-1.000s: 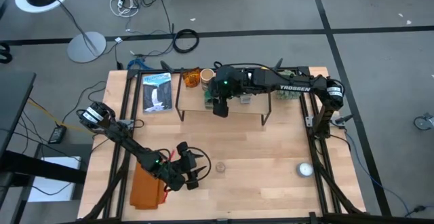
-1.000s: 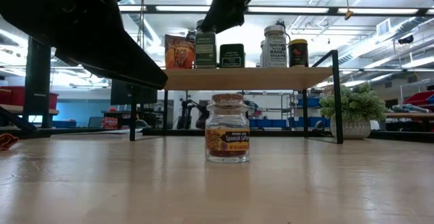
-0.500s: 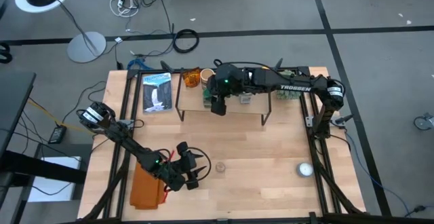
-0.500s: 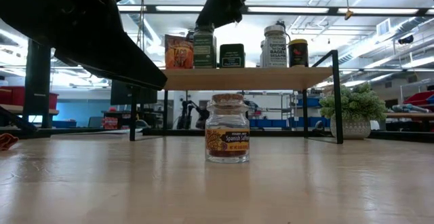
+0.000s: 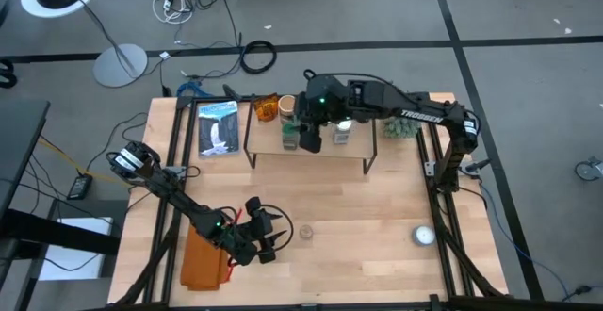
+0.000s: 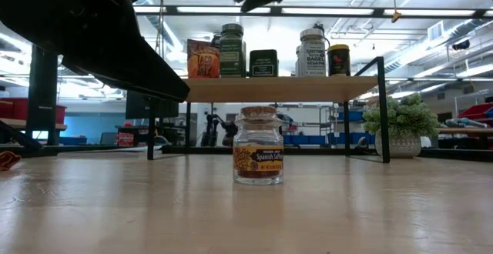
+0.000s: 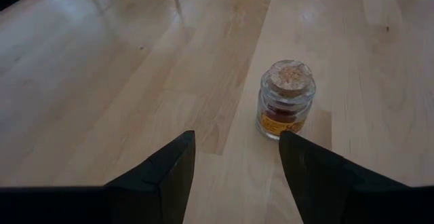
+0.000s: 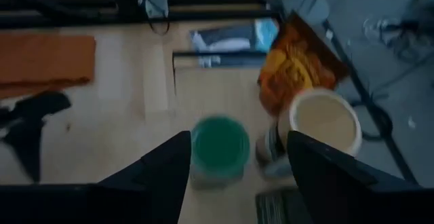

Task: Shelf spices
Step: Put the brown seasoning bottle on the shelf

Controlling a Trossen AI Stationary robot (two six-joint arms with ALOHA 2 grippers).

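A small cork-topped spice jar stands on the tabletop near the front. My left gripper stands open just to the left of it, with the jar ahead of its fingers and untouched. The shelf carries several spices: a red tin, a green-lidded jar, a dark tin, a white-capped jar and a yellow-lidded jar. My right gripper hangs open above the green-lidded jar, clear of it.
A spiky green plant ball sits at the shelf's right end. A white dome lies near the table's right front. An orange cloth lies at the left front and a booklet at the far left. Bare tabletop lies between the shelf and the cork jar.
My right gripper has risen straight up from around the green-lidded jar, which stays standing on the shelf beside the red tin.
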